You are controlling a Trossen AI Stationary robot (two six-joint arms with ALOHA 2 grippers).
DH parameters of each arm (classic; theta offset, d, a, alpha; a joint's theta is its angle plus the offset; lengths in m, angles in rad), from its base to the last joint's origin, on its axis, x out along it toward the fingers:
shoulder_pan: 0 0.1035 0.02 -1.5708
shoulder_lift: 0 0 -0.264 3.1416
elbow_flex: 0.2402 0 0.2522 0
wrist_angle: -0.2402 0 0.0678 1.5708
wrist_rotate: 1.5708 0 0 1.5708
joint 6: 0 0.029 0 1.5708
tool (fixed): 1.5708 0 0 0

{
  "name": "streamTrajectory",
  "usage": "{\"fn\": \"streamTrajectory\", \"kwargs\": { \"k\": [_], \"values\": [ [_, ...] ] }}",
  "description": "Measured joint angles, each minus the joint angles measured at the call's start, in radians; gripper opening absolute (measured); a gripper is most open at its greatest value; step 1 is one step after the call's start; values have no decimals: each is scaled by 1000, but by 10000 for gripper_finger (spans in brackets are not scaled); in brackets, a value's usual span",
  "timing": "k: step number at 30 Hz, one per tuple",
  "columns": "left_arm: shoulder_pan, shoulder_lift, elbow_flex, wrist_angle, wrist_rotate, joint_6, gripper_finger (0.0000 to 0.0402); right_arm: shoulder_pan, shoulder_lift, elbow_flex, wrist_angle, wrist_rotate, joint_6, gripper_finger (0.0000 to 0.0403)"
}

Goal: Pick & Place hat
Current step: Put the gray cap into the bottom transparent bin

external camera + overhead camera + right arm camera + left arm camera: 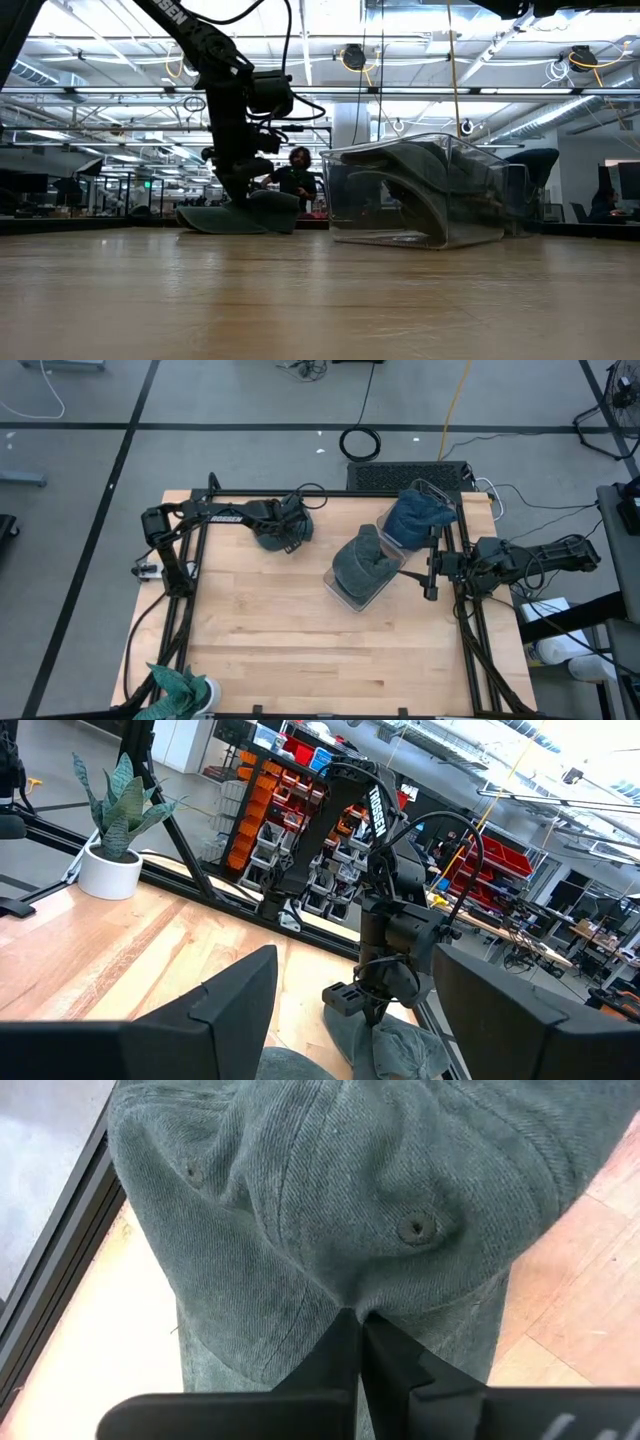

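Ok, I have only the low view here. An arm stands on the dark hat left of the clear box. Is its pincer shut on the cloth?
Observer: Yes. The left wrist view shows the left pincer shut, pinching a fold of the grey-green cap.
Operator: And the clear box, is it only one?
Observer: No. From above there are two. The near bin holds a grey hat, and the far bin holds a blue hat.
Operator: Where is the other arm?
Observer: The right pincer waits open at the table's right side, close beside the bins, holding nothing.
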Motion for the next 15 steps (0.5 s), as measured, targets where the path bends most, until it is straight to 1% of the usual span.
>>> {"fn": "streamTrajectory", "kwargs": {
  "k": [7,11,15],
  "values": [
    [-6,-15,-1,-27,-16,34,5,0,0,0,0,0,0,254],
    [-35,-85,17,-100,-96,25,5,0,0,0,0,0,0,254],
    [-96,-171,49,-136,-170,14,4,0,6,0,4,0,0,254]
  ]
}}
